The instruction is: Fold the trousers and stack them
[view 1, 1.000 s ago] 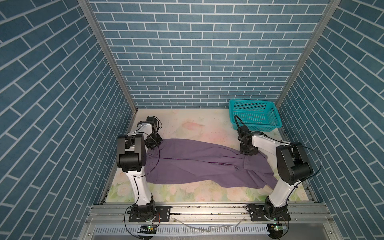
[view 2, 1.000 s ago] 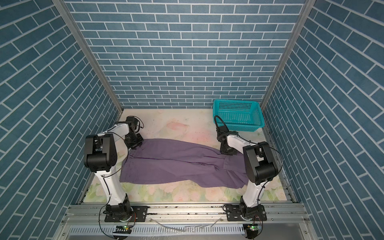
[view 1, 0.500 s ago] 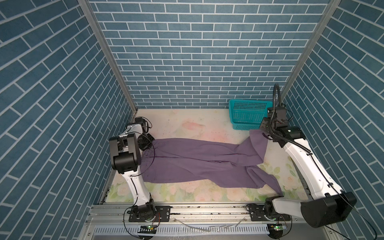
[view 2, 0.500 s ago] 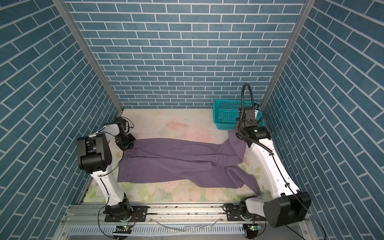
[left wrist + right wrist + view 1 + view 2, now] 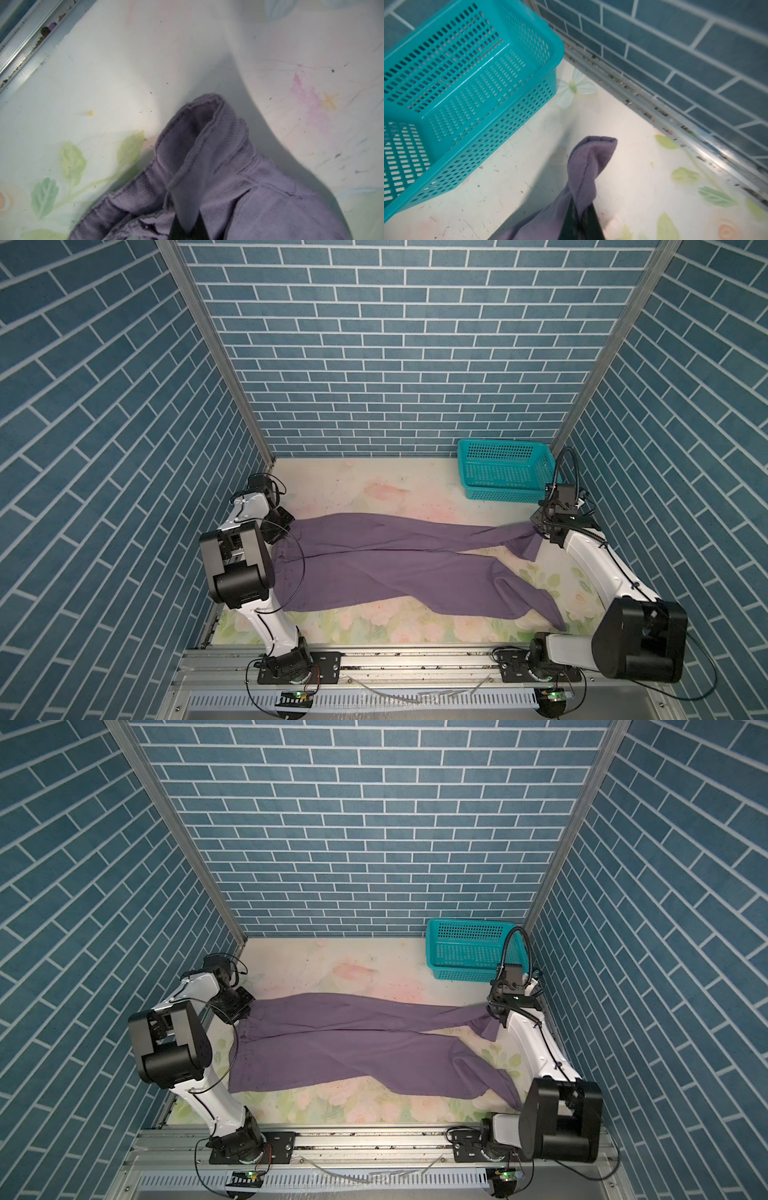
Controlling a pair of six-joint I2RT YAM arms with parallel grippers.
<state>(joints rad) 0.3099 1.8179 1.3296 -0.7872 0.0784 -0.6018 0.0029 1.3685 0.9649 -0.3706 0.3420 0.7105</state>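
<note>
Since half a sec ago your R gripper has pulled the far leg's hem taut to the right, near the teal basket, clamped on it. L gripper now pinches the waistband's far-left corner. The trousers lie flat across the middle, legs rightward.

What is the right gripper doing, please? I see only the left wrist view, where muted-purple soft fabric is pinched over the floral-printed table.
Observer: The right gripper is shut on one leg end of those muted-purple soft fabric trousers.
Operator: Thank you; where is the other leg?
Observer: The other leg lies flat on the floral-printed table, ending near the right arm's base.
Operator: What else is on the table?
Observer: An empty teal perforated plastic basket stands in the far right corner.
</note>
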